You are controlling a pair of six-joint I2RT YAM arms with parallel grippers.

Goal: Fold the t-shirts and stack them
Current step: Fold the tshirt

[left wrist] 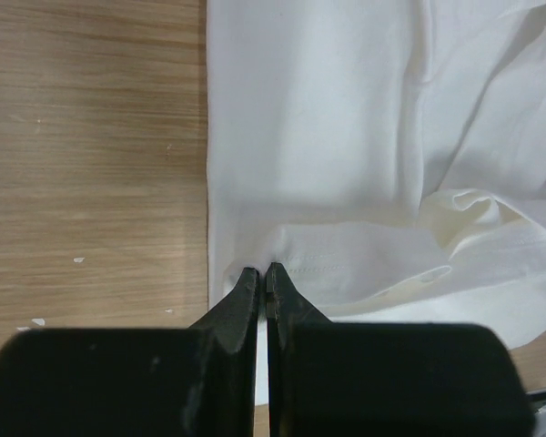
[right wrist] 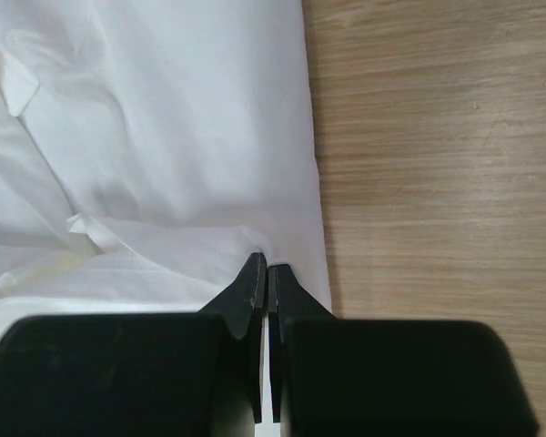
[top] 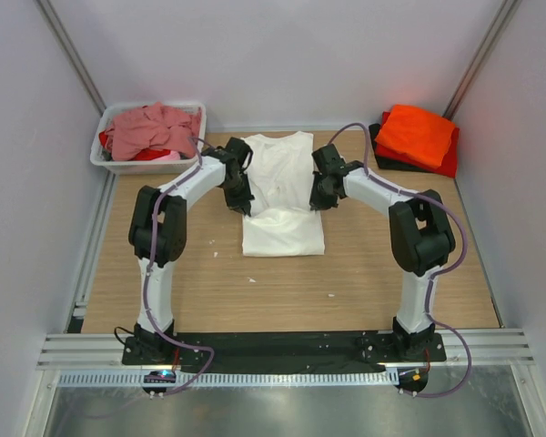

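Note:
A large white t-shirt [top: 282, 232] lies lengthwise in the middle of the wooden table, collar toward the back. My left gripper [top: 241, 196] is at its left edge and my right gripper [top: 320, 194] at its right edge, both about halfway along the shirt. In the left wrist view the left gripper [left wrist: 258, 270] is shut on a stitched fold of the white cloth [left wrist: 328, 118]. The right gripper [right wrist: 267, 264] pinches the white cloth [right wrist: 182, 118] the same way near its right border. The cloth puckers at both pinches.
A white plastic tub [top: 146, 166] at the back left holds a crumpled dusty-pink shirt [top: 150, 127] over a red one. At the back right is a folded stack with an orange shirt [top: 419, 132] on top, red [top: 448, 164] and black [top: 378, 146] beneath. Grey walls close in both sides.

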